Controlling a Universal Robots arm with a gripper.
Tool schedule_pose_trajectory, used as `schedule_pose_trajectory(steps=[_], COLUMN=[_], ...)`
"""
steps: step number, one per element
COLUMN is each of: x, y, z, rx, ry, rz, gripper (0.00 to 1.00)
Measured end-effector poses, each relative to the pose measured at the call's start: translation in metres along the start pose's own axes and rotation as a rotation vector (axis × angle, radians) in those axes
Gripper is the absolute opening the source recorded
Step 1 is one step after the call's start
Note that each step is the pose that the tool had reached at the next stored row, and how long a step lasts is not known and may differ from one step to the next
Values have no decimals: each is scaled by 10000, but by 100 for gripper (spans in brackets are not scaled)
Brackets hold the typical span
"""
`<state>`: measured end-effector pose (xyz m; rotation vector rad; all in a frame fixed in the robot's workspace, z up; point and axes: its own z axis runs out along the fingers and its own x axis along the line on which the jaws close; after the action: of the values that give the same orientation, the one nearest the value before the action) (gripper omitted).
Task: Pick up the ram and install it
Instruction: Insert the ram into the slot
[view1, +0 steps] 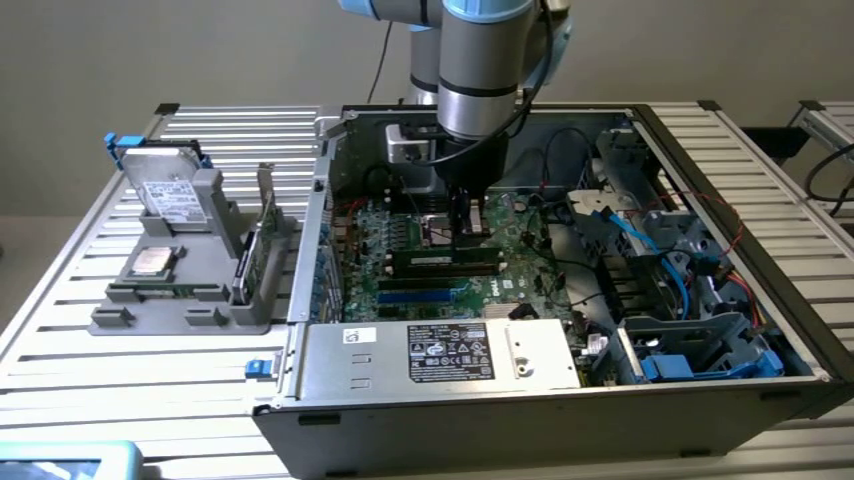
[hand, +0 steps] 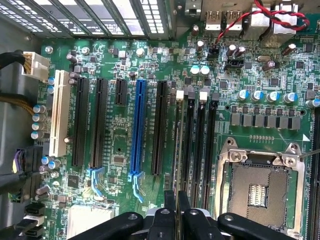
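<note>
My 1 arm reaches straight down into an open computer case (view1: 747, 190) that lies on its side on a slatted metal table (view1: 134, 400).

The gripper (view1: 467, 232) is low over the green motherboard (view1: 400, 290), near the middle of the case. In the wrist view the gripper (hand: 176, 207) has its 2 black fingers (hand: 169, 202) drawn almost together. They pinch the top edge of the ram (hand: 177, 150), which I see edge-on as a thin line running away from the fingers.

The ram stands on its long edge, in line with the outermost memory slot. The other black memory slots (hand: 200, 145) lie just beside it, between it and the empty processor socket (hand: 260, 190). On the ram's other side is a long blue expansion slot (hand: 137, 130).

In the exterior view the ram (view1: 447, 262) is a dark horizontal strip directly under the fingers, down at board level. I cannot tell whether it is fully pressed into the slot.

Outside the case, on the exterior view's left, a grey fixture tray (view1: 120, 315) sits on the table. It carries a square silvery processor chip (view1: 150, 262), a hard drive (view1: 167, 190) and an upright expansion card (view1: 263, 230). All 3 are well apart from the gripper.
</note>
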<state>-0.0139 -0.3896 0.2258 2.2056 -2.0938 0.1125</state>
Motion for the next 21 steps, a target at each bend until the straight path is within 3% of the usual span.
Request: schedule_pose_trajectory(steps=[4, 21], x=[-1, -4], y=[1, 21], z=[0, 18], rx=[47, 105], ry=[2, 5], rz=[16, 33], gripper=[14, 14])
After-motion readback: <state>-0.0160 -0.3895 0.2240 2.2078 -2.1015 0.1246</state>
